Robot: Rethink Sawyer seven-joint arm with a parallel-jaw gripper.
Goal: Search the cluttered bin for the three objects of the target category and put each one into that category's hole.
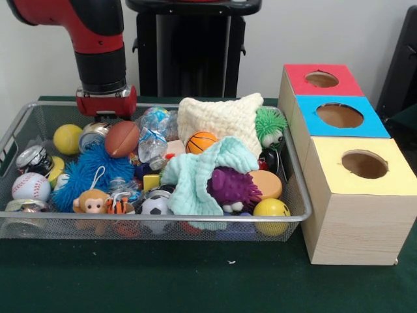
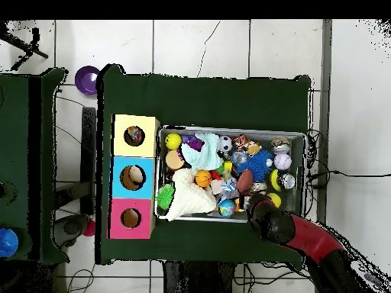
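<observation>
The red and black arm comes down over the far left part of the silver wire-mesh bin (image 1: 296, 195), and its red gripper (image 1: 106, 104) sits low among the toys; whether its jaws are spread or pressed together cannot be told, since the tips are hidden behind the clutter. Directly under the gripper lies a shiny crushed metal can (image 1: 91, 135), and just beside it, to the picture's right, a brown toy football (image 1: 122, 138). A plain yellow ball (image 1: 67, 138) sits on the gripper's other side.

Below the football in the front view is a fuzzy blue spiky ball (image 1: 91, 173), with a small monkey figure (image 1: 91, 202) and a white baseball with red stitching (image 1: 30, 186) nearer the front rim. Further from the gripper, toward the middle, are an orange toy basketball (image 1: 201, 141), a cream knitted cloth (image 1: 218, 117) and a pale mint cloth (image 1: 195, 179) draped over a purple furry toy (image 1: 232, 188). A green fuzzy creature with big eyes (image 1: 270, 127) leans at the bin's right end, well apart from the gripper, and a black-and-white soccer ball (image 1: 155, 207) rests by the front rim.

Beside the bin stand three wooden boxes with round holes, topped red (image 1: 321, 79), blue (image 1: 340, 116) and yellow (image 1: 365, 164). The overhead view shows something in the holes of the yellow and blue boxes.

No writing or brand can be read on anything.
</observation>
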